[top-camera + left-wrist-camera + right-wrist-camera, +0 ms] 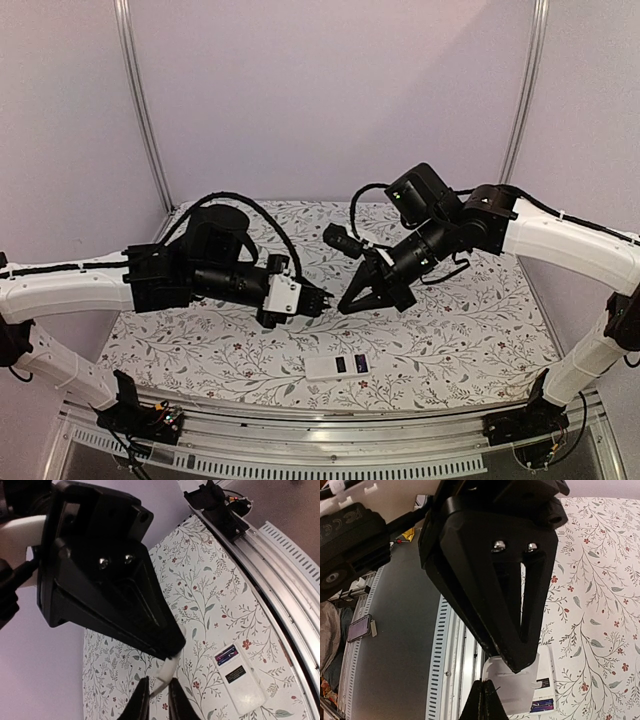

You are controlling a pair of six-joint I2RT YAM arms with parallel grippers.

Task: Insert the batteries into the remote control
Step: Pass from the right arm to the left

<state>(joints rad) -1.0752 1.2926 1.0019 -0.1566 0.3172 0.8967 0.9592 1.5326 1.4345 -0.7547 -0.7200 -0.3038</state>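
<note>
The remote control (325, 368) lies back up on the floral cloth near the front edge. Its compartment is open, with the batteries (360, 363) in it. They show as a blue-purple strip in the left wrist view (226, 655) and the right wrist view (542, 707). Both grippers meet in the air above and behind the remote (245, 690). My left gripper (325, 298) (158, 682) is closing on a thin white battery cover (167, 672) (520, 695). My right gripper (345, 303) (483, 684) is shut on the cover's far end.
A metal rail (330, 440) runs along the table's front edge just beyond the remote. The right arm's base (220, 505) is bolted to it. White booth walls and two metal posts (140, 100) close in the back and sides.
</note>
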